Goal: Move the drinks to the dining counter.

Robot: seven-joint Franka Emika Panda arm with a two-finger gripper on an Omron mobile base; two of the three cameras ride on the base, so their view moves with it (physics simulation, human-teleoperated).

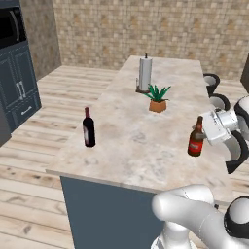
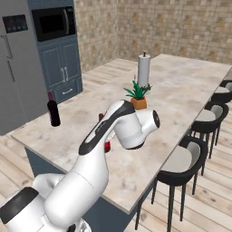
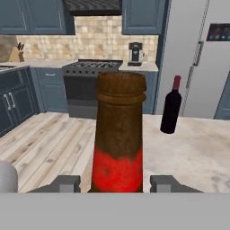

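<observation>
Tool (image 3: 116, 183) clamped narrow on brown beer bottle (image 1: 196, 137), upright on pale marble counter (image 1: 141, 141) near its stool-side edge. Dark wine bottle (image 1: 88, 128) upright on same counter, well apart, near opposite edge. Small terracotta pot (image 1: 157, 105) holding spiky green plant, beside white paper-towel roll (image 1: 145, 73). Bottle contents unreadable.

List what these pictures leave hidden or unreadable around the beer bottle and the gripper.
- Beer bottle, right base view: mostly hidden behind the arm's white links; a red sliver shows.
- Beer bottle base, hand view: cut off by the bottom edge, so contact with the dining counter can't be judged.
- Gripper, hand view: fingertips flank the bottle, but pad contact is hidden.
- Label print on the beer bottle and wine bottle: too small to read.
</observation>
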